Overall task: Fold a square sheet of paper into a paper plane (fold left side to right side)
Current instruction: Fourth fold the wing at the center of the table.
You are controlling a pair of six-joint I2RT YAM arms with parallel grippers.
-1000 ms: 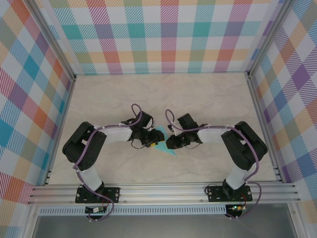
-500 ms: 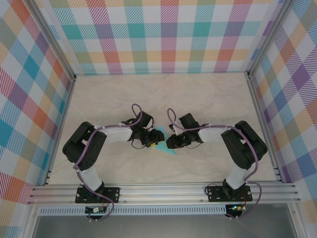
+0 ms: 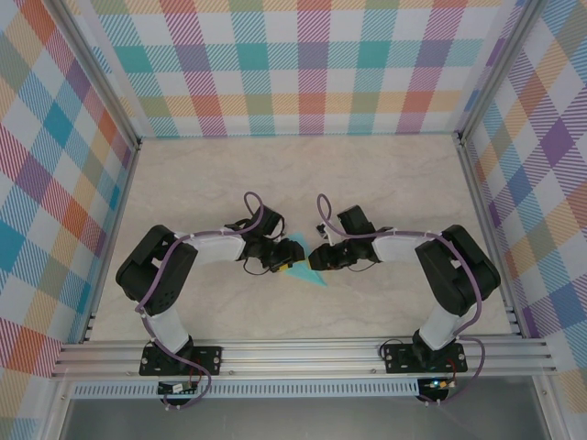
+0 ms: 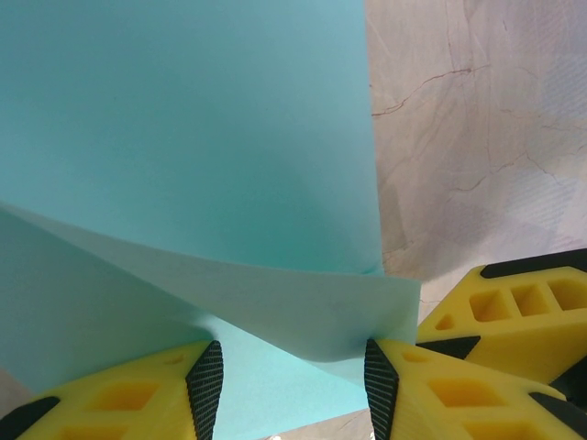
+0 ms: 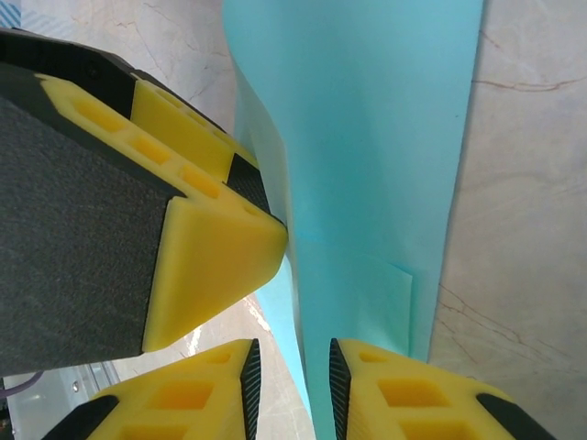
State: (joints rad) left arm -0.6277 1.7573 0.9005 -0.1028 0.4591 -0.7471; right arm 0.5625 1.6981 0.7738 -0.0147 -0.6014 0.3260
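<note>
**A:** Where is your sheet of paper?
**B:** On the table, between your two arms, with one flap lifted.
**A:** And your hands?
**B:** Your left gripper stands half wide around the flap. Your right gripper has a narrow gap, with the paper's edge inside.

No legible text or markings anywhere.

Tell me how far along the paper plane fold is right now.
Seems early. Done: the teal sheet already carries a fold, one layer curled up over the flat one. In hand: the left fingers straddle that raised flap, and the right fingers stand slightly apart around a raised edge. Left: pressing the crease flat and the remaining folds; no pointed dart yet.
</note>
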